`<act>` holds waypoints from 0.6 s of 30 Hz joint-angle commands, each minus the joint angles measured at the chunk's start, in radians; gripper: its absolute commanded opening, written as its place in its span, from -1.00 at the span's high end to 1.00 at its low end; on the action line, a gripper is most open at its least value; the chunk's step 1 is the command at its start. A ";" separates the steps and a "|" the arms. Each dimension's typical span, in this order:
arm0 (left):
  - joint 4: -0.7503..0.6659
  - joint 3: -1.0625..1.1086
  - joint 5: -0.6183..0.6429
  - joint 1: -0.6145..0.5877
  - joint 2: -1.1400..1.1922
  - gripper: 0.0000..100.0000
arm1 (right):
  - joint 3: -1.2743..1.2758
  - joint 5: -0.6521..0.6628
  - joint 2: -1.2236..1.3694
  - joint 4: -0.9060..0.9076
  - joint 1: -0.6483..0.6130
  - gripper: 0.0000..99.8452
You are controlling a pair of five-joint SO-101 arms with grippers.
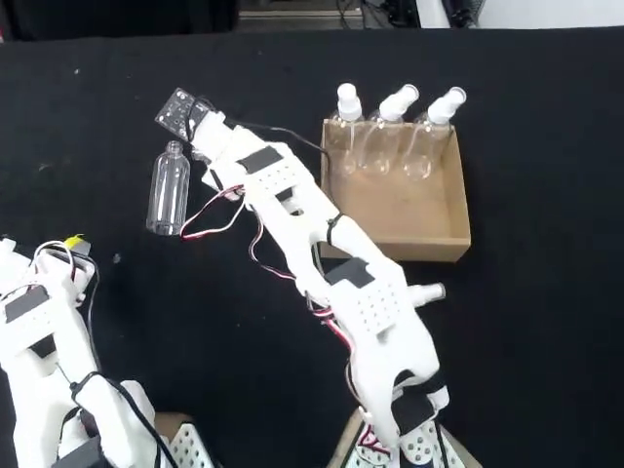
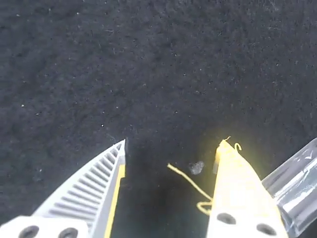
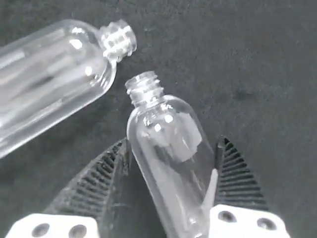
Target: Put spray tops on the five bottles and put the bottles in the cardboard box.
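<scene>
Three clear bottles [image 1: 382, 136] with white spray tops lean against the far wall of the cardboard box [image 1: 444, 210]. Left of the box an uncapped bottle [image 1: 168, 187] lies on the black table, also visible as the farther bottle [image 3: 49, 84] in the right wrist view. A second uncapped bottle [image 3: 166, 153] lies between the fingers of my right gripper [image 3: 173, 146], which is open; one finger touches it and the other stands slightly apart. A loose spray top [image 1: 426, 292] lies beside the right arm. My left gripper [image 2: 171, 146] is open over bare cloth at the near left.
The right arm [image 1: 322, 244] stretches diagonally across the table's middle, with loose wires beside it. A clear plastic object [image 2: 297, 183] shows beside the left gripper's yellow-taped finger [image 2: 237, 188]. Bare black cloth lies right of and beyond the box.
</scene>
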 commanded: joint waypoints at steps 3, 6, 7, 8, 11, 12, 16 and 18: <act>0.000 -0.041 0.009 -0.008 -0.020 0.44 | -0.035 0.011 -0.005 0.106 0.008 0.55; -0.002 -0.041 0.009 -0.010 -0.020 0.44 | -0.035 0.009 -0.015 0.157 0.009 0.55; -0.002 -0.041 0.009 -0.010 -0.020 0.44 | -0.028 0.009 -0.027 0.170 0.009 0.55; -0.002 -0.041 0.009 -0.010 -0.020 0.44 | -0.024 0.008 -0.041 0.192 0.009 0.55; -0.003 -0.041 0.009 -0.010 -0.020 0.44 | 0.005 0.002 -0.091 0.261 0.003 0.55; -0.003 -0.041 0.009 -0.010 -0.020 0.44 | 0.025 0.002 -0.113 0.279 -0.003 0.55; -0.003 -0.041 0.009 -0.007 -0.020 0.44 | 0.170 0.000 -0.213 0.292 -0.043 0.55; -0.003 -0.041 0.009 -0.007 -0.020 0.44 | 0.278 -0.025 -0.277 0.272 -0.072 0.55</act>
